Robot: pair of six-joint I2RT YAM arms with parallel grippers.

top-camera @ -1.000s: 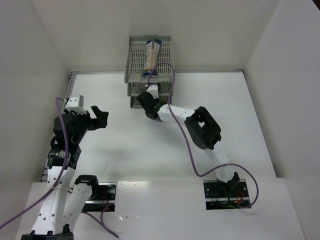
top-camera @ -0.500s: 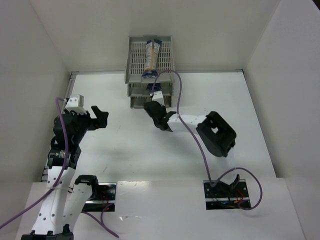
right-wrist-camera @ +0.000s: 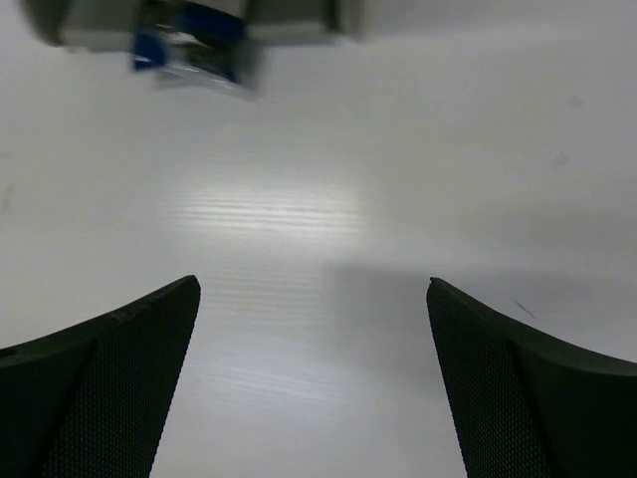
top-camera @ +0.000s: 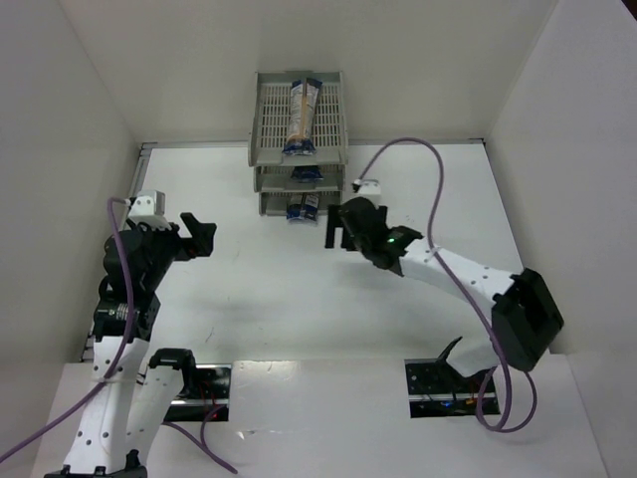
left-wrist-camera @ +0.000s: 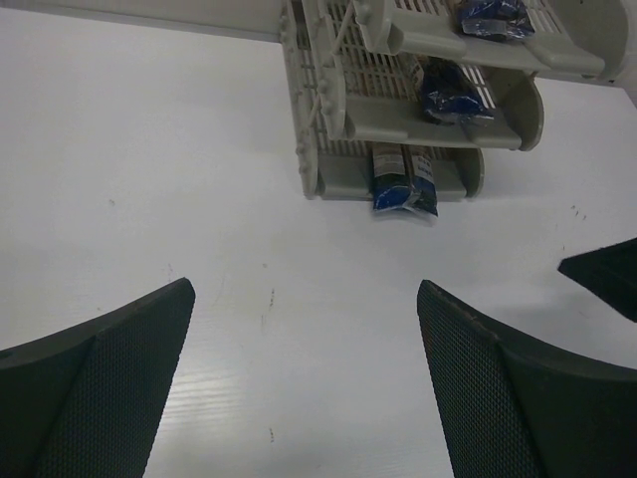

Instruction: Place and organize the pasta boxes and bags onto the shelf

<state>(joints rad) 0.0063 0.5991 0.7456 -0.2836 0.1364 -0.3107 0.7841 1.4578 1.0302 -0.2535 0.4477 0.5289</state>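
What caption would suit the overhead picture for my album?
A pasta pack on each tier of the grey rack; left gripper and right gripper open, empty.

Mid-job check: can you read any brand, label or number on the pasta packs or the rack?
No text can be read in any view.
Top pack: pale print on the orange middle, too small to read.
Middle pack: only its blue end shows, nothing legible.
Bottom pack: white marks on the blue end, too blurred to read.
Rack: no lettering visible.
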